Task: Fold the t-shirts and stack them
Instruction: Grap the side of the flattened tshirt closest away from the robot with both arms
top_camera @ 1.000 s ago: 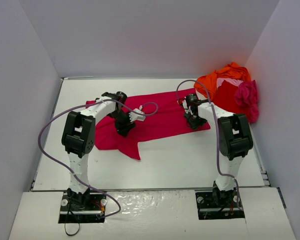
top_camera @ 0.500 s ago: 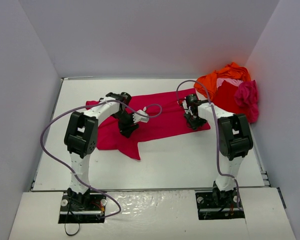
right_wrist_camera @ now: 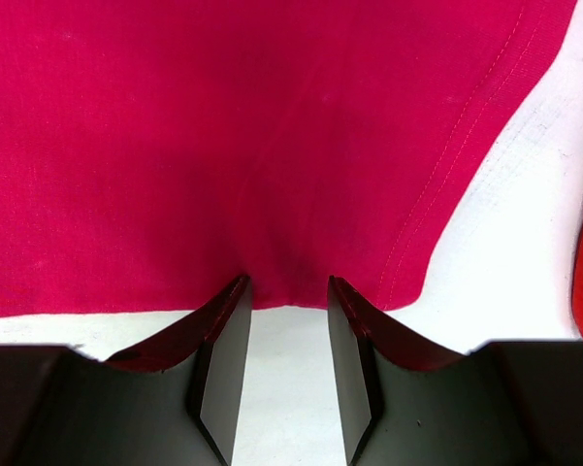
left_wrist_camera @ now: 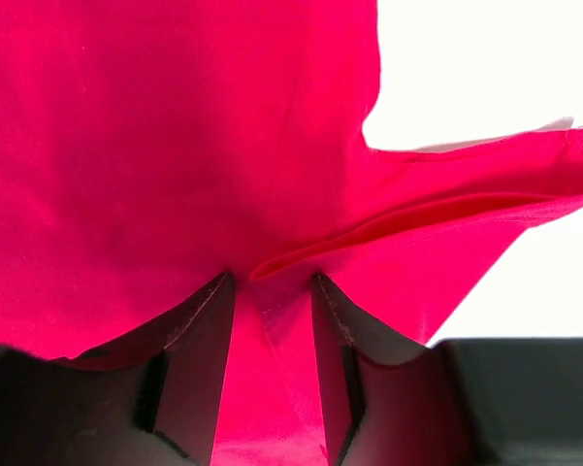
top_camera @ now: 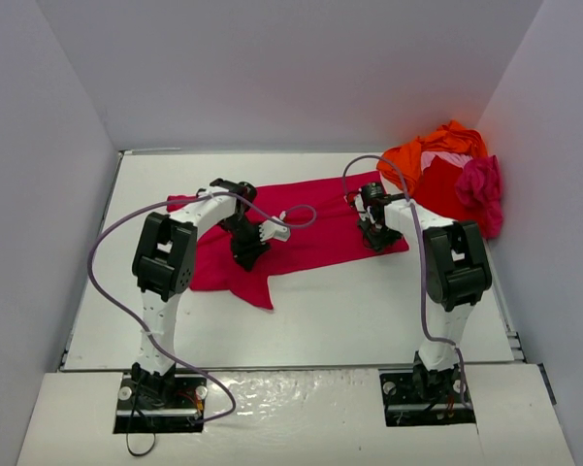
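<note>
Both tools are open at the crimson shirt (top_camera: 310, 228); left tool (top_camera: 244, 254) has shifted slightly.

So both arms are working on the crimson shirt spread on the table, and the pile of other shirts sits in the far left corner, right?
Nearly. Both grippers, left and right, are at the crimson shirt, but the pile of other shirts sits in the far right corner, not the left. The top external view shows this.

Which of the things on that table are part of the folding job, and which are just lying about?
Part of the job:
- crimson cloth t-shirt spread flat
- heap of orange, red, magenta and pale pink cloth shirts

Just lying about:
- nothing that I can see
</note>
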Action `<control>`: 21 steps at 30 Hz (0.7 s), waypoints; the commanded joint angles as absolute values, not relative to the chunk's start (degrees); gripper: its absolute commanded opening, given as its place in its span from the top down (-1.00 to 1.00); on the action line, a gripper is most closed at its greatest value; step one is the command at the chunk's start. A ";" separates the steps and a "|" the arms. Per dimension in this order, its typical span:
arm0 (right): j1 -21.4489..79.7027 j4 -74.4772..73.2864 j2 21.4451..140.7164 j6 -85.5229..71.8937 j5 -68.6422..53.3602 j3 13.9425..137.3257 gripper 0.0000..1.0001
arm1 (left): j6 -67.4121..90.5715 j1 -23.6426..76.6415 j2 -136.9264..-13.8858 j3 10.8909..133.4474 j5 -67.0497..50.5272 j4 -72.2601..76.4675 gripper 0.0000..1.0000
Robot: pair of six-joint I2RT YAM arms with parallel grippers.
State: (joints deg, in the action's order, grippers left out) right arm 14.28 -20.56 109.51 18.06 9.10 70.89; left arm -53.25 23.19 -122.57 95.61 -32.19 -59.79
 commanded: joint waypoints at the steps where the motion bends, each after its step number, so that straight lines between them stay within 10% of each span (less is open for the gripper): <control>1: 14.33 -20.74 108.28 18.37 9.78 71.10 0.31 | -54.68 23.29 -121.91 96.33 -34.70 -62.14 1.00; 21: 17.47 -23.64 100.63 24.61 12.86 70.10 0.01 | -48.69 23.29 -102.51 85.70 -29.52 -54.91 1.00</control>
State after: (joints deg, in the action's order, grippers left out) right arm 14.96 -21.22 106.62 19.60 9.22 70.75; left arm -49.32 23.20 -107.28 85.17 -30.76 -54.65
